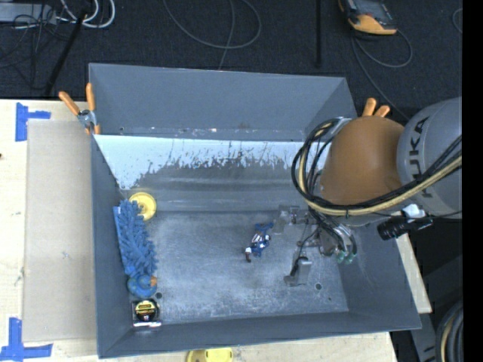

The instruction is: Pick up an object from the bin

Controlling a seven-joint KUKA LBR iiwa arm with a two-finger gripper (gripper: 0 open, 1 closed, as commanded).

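Tape measure (146, 311) sits in near-left corner of bin (226, 329). Small blue object (259, 242) lies mid-floor, just left of jaws. Jaw opening can't be told, nothing visibly held; centre over object before descending.

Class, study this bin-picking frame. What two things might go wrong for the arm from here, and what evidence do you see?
1. The gripper hangs beside the small blue object, apart from it; a descent here would likely miss, or a sideways move might knock it away.
2. The blue frilly piece, yellow disc and tape measure hug the bin's left wall, which may block a clean grasp there.
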